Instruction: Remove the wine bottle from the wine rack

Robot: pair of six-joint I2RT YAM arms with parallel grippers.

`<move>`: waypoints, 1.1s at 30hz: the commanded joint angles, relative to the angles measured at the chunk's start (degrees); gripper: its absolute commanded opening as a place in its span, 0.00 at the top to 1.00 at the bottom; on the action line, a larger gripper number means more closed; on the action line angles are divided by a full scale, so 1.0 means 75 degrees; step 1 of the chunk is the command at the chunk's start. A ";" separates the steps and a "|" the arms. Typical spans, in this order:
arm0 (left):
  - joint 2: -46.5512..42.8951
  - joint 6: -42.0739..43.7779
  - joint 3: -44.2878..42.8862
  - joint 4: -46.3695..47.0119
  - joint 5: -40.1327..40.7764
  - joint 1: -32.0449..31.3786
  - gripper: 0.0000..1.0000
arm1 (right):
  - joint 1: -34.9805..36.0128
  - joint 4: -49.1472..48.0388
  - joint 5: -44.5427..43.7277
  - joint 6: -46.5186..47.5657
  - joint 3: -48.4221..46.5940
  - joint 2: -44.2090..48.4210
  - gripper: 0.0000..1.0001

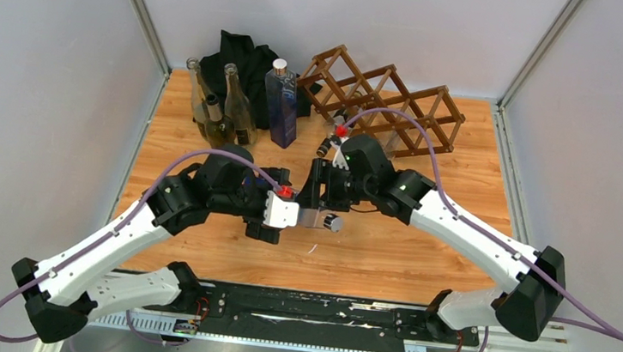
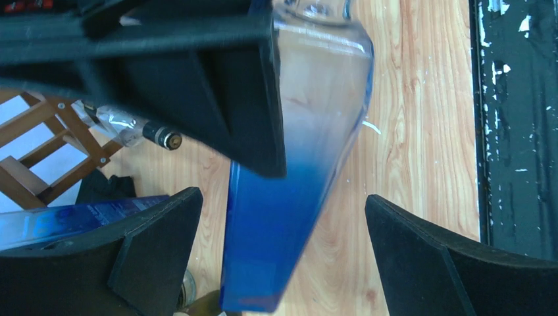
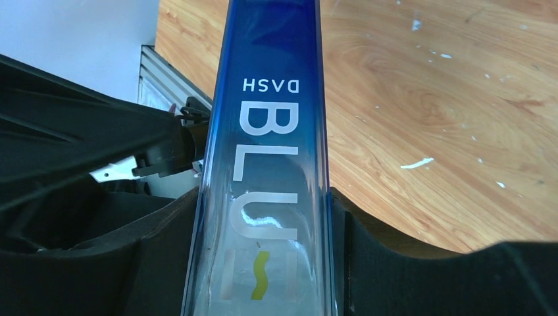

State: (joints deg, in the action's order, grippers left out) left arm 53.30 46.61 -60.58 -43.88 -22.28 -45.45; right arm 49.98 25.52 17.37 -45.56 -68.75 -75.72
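the right claw (image 3: 263, 197) is clamped on the clear end of the wine bottle (image 3: 266, 125), held clear of the wine rack (image 1: 384, 101) above the bench (image 1: 387, 252), its long axis running straight ahead into the gap of the wide-open left claw (image 2: 281, 201) facing it.

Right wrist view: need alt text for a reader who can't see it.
A blue bottle with white lettering, BLU among it, runs up the middle of the frame, clamped between the right gripper's two black fingers at the bottom. The wooden table lies behind it, with black robot parts at the left.
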 commanded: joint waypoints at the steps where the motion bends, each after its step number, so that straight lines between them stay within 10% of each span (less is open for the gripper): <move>1: -0.0023 -0.0233 0.0333 0.1091 0.0730 -0.0372 0.00 | 0.0322 -0.1650 0.0170 -0.0260 -0.0688 0.0054 1.00; 9: -0.0033 -0.0127 0.0919 0.1610 0.1040 -0.0409 0.01 | 0.0490 -0.1892 0.0240 -0.0411 -0.0814 0.0062 1.00; 17: -0.0245 0.0148 0.1367 0.2108 0.1256 -0.0409 0.43 | 0.0547 -0.1897 0.0494 -0.0465 -0.0806 0.0013 0.98; 21: -0.0288 0.0256 0.1407 0.2474 0.1515 -0.0409 0.98 | 0.0538 -0.1784 0.0591 -0.0374 -0.0793 0.0077 0.73; 26: -0.0397 -0.0058 0.1251 0.2835 0.1865 -0.0397 1.00 | 0.0215 -0.1462 0.0430 -0.0069 -0.0571 0.0685 0.23; 33: -0.0331 -0.1560 0.0554 0.2743 0.1232 -0.0385 1.00 | -0.0262 -0.1518 -0.0252 0.0596 0.0089 0.2357 0.11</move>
State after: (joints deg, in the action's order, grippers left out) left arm 51.81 41.43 -50.15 -29.82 -11.14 -48.34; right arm 49.06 17.10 18.11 -45.06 -69.95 -64.77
